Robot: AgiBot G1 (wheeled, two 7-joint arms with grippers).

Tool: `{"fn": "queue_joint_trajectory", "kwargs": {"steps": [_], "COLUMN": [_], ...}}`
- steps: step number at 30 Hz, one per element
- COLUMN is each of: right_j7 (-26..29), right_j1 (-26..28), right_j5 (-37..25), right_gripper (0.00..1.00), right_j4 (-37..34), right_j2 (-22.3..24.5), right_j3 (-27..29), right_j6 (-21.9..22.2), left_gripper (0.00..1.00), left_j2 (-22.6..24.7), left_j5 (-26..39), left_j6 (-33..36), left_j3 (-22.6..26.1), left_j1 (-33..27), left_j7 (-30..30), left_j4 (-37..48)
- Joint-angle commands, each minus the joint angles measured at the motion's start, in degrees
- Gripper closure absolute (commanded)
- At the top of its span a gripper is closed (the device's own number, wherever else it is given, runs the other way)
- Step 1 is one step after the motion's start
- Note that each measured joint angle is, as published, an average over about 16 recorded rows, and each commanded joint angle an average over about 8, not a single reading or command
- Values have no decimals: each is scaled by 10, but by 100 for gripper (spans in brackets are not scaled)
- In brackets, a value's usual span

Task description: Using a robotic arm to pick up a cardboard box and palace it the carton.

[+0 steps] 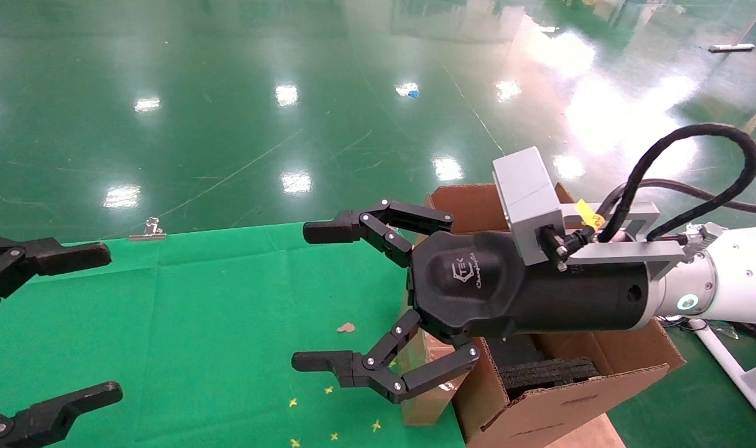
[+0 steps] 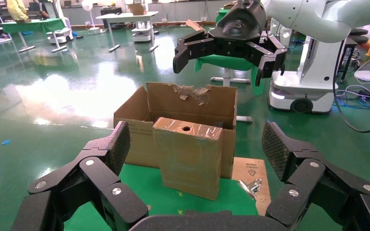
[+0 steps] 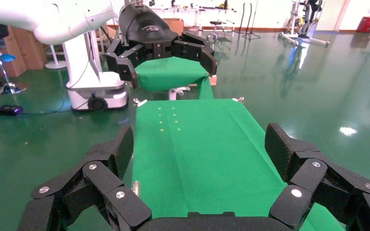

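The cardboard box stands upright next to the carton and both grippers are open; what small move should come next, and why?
Probably lower the right gripper toward the cardboard box. That gripper hangs open and empty above the table's green cloth, beside the carton. The box stands upright on the cloth against the carton's near wall, ungrasped. The left gripper waits open at the far side.

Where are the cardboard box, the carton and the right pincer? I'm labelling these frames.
cardboard box [image 2: 189,159]: left wrist view, front face.
carton [image 2: 192,102]: left wrist view, inner back wall.
right pincer [image 1: 318,297]: head view, gap between open fingertips.
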Motion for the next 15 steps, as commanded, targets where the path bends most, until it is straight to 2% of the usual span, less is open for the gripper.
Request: {"fn": "queue_joint_trajectory", "kwargs": {"steps": [1,10,15], "right_j7": [0,1,30], "right_j1": [0,0,13], "right_j5": [0,-3,-42], "right_gripper": [0,0,0], "right_j4": [0,0,7], "right_j2": [0,1,8], "right_j3": [0,-1,-23], "right_j6": [0,0,2], "left_gripper": [0,0,0], "left_j2": [0,0,0], "left_j5": [0,0,0], "left_j6": [0,0,0], "left_j3": [0,0,0], "left_j1": [0,0,0], "left_j7": [0,0,0], "left_j4": [0,0,0]}}
